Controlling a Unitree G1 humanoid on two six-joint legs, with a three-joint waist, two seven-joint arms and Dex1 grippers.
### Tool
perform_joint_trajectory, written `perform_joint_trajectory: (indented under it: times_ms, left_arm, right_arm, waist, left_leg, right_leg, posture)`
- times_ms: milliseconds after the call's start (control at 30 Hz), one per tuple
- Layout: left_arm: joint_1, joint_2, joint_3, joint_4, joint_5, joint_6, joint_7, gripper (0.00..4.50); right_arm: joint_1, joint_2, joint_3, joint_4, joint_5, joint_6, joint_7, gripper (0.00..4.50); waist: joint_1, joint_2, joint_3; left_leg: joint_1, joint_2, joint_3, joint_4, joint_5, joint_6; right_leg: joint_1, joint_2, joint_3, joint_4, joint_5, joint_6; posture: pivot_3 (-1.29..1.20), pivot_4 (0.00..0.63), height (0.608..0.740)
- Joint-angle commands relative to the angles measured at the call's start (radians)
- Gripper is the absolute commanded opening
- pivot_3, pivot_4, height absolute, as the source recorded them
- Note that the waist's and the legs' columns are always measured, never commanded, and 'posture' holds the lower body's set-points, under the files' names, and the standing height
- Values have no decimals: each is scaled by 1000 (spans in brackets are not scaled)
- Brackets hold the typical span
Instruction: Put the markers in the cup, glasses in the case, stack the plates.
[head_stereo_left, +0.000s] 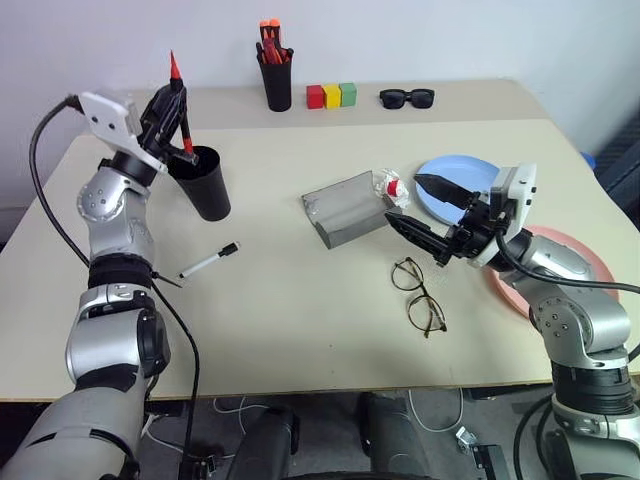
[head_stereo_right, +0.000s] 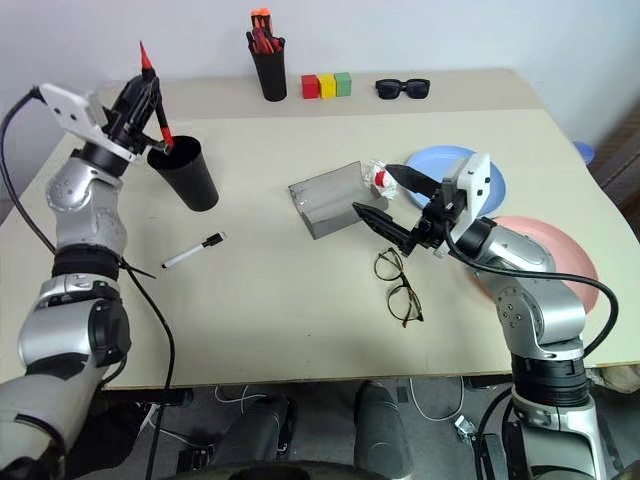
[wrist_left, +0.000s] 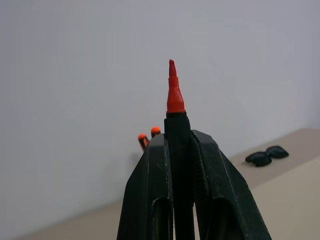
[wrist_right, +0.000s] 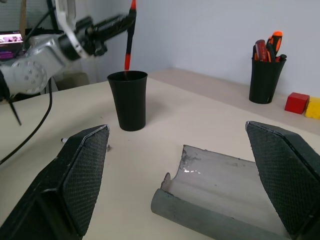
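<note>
The dark marker with the red-orange tip (head_stereo_left: 178, 100) is held upright over the cup (head_stereo_left: 204, 184), its lower end at the cup's mouth and its tip pointing up. It is clamped between the closed fingers of the left gripper (head_stereo_left: 170, 112), as is plainly seen in the left wrist view, where the marker (wrist_left: 176, 150) is pinched between the two black fingers (wrist_left: 150, 190). Whether the lower end has entered the cup or only hangs at its rim cannot be told for certain. The cup is stood upright near the table's left side.

The white-bodied marker with the black cap (head_stereo_left: 209, 260) is laid flat on the table (head_stereo_left: 300, 340), in front of the cup and apart from it.

The grey case (head_stereo_left: 345, 208) is found open near the middle of the table, its hollow turned up. The wire-rimmed glasses (head_stereo_left: 419, 295) are laid on the table just in front of it, folded. Above and between them the right gripper (head_stereo_left: 432, 215) is held with its jaws spread wide and nothing between them.

The light blue plate (head_stereo_left: 455, 190) lies behind the right gripper, and the salmon pink plate (head_stereo_left: 590, 262) lies beside it, partly hidden by the right arm; they are not stacked. A small crumpled wrapper (head_stereo_left: 392, 184) rests between case and blue plate.

Along the back are set a pen holder (head_stereo_left: 274, 72), three coloured blocks (head_stereo_left: 331, 95) and black sunglasses (head_stereo_left: 407, 97).
</note>
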Motion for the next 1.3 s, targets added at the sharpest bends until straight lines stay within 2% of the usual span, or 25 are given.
perform_joint_trajectory:
  times_ms: [33, 67, 100, 367, 467, 567, 700, 733, 867, 1000, 1033, 1133, 1300]
  left_arm:
    - [5, 2, 30, -14, -27, -30, 3, 35]
    - [6, 2, 38, -13, -30, -32, 13, 35]
    - [6, -1, 45, -12, -38, -29, 16, 479]
    - [-9, -15, 41, -7, -38, -32, 14, 4481]
    - [-8, -13, 35, -41, -42, 0, 8, 4481]
    - [20, 5, 11, -147, -60, 117, -31, 4481]
    - [174, 140, -41, -620, -274, 651, -161, 4481]
    - [213, 183, -43, -708, -313, 739, -180, 4481]
    - [338, 368, -45, -918, -437, 1068, -240, 4481]
    - [413, 473, -102, -977, -409, 1210, -256, 4481]
    - [439, 481, -135, -976, -359, 1182, -259, 4481]
    - [478, 473, -225, -956, -236, 1098, -259, 4481]
    - [410, 412, -349, -823, -79, 994, -261, 4481]
  right_arm:
    - [-11, -14, -17, -43, 13, -4, 2, 4474]
    - [-9, -16, -17, -43, 13, -4, 4, 4474]
    - [-8, -18, -18, -44, 13, -3, 6, 4474]
    - [-19, -19, -10, -40, 10, -3, 3, 4474]
    - [-16, -18, -10, -40, 8, -6, 3, 4474]
    - [-9, -20, -12, -50, 5, -7, -1, 4474]
    - [5, -20, -17, -53, 11, -5, -1, 4474]
    - [8, -20, -19, -53, 11, -5, 1, 4474]
    - [44, -60, -38, -55, 36, 14, 54, 4474]
    - [97, -133, -57, -44, 45, 27, 129, 4474]
    - [107, -146, -60, -43, 56, 44, 136, 4474]
    - [119, -158, -52, -50, 63, 57, 142, 4474]
    - [114, -137, -40, -68, 57, 55, 113, 4474]
  waist:
    - [1, 0, 0]
    - [1, 0, 0]
    - [1, 0, 0]
    - [2, 0, 0]
    - [2, 0, 0]
    - [1, 0, 0]
    - [-18, 0, 0]
    - [-23, 0, 0]
    - [-29, 0, 0]
    - [-22, 1, 0]
    - [-21, 1, 0]
    - [-18, 1, 0]
    - [0, 1, 1]
  left_leg:
    - [0, 0, 0, 0, 0, 0]
    - [-1, 0, 0, 1, 0, 0]
    - [-1, 0, 0, 1, 0, 0]
    - [0, 0, 0, 1, 0, 0]
    - [0, 0, 0, 1, 0, 0]
    - [0, 0, 0, 1, 0, 0]
    - [0, 1, 0, 0, 0, 1]
    - [-1, 1, 0, -1, -1, 1]
    - [-1, 2, 0, -1, -1, 1]
    - [0, 2, 0, -1, -1, 1]
    - [1, 2, 1, -1, -1, 1]
    - [2, 3, 1, -1, -1, 1]
    - [1, 3, 2, 0, -1, 1]
  right_leg:
    - [0, 0, 0, 0, 0, 0]
    - [0, 0, 0, 0, 0, 0]
    - [0, 0, 0, 0, 0, 0]
    - [0, 0, 0, 0, 0, 0]
    - [0, 0, 0, 0, 0, 0]
    - [0, 0, 0, 0, 0, 0]
    - [-1, 0, 1, 1, 0, 0]
    - [-2, 1, 1, 2, 0, 0]
    - [-3, 1, 2, 3, 0, 0]
    - [-1, 2, 2, 2, 0, 0]
    - [0, 2, 2, 1, 0, 0]
    - [1, 2, 2, 0, -1, 0]
    - [1, 3, 2, 0, 0, -1]
  posture:
    - [0, 150, 740]
    - [0, 150, 740]
    - [0, 150, 740]
    - [0, 150, 740]
    - [0, 150, 740]
    - [0, 150, 740]
    - [0, 150, 740]
    - [0, 150, 740]
    - [0, 150, 740]
    - [0, 150, 740]
    - [0, 150, 740]
    - [0, 150, 740]
    - [0, 150, 740]
